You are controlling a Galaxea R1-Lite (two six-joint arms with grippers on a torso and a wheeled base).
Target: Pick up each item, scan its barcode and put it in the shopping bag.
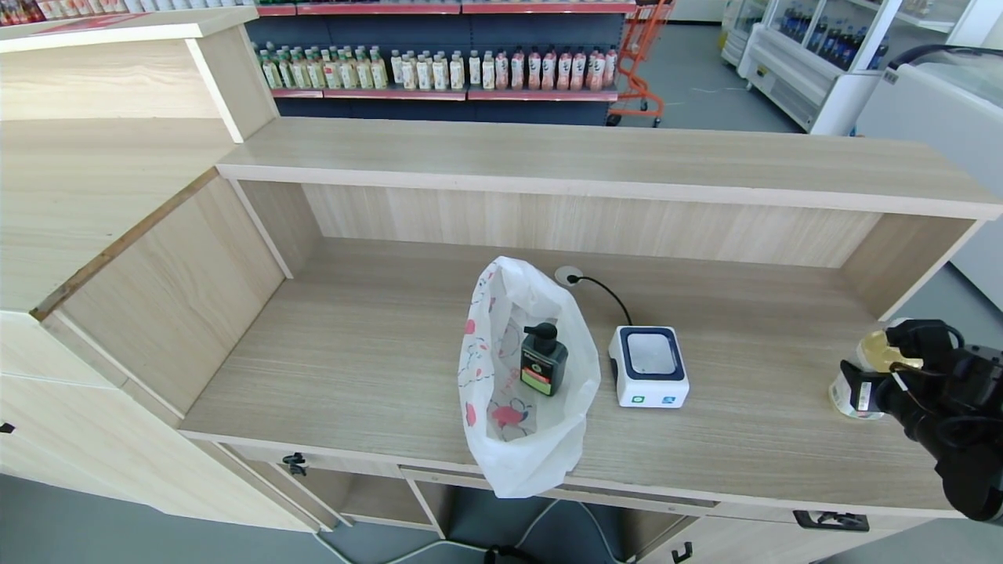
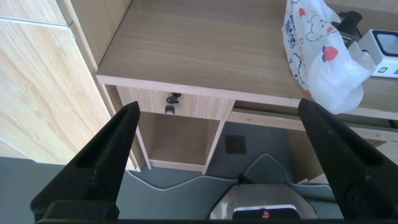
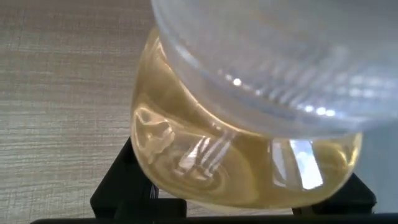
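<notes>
Shop's wooden surface (image 1: pixel 376 352): right fingers (image 1: pixel 862 381) pinch the yellow bottle (image 1: pixel 878 350). I'd lift it level, barcode toward the scanner (image 1: pixel 649 364). Left fingers (image 2: pixel 106 168) hang spread.

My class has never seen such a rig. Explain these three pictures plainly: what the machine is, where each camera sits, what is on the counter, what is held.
It is a two-armed robot at a shop counter. The wide picture comes from a camera on its head, looking down; the other two come from cameras on its wrists. On the counter stand a white bag with a dark pump bottle inside and, beside it, a scanner. The left gripper is open and empty, high before the counter. The right gripper, at the counter's right end, grips a bottle of yellow liquid, seen close up from the right wrist.
</notes>
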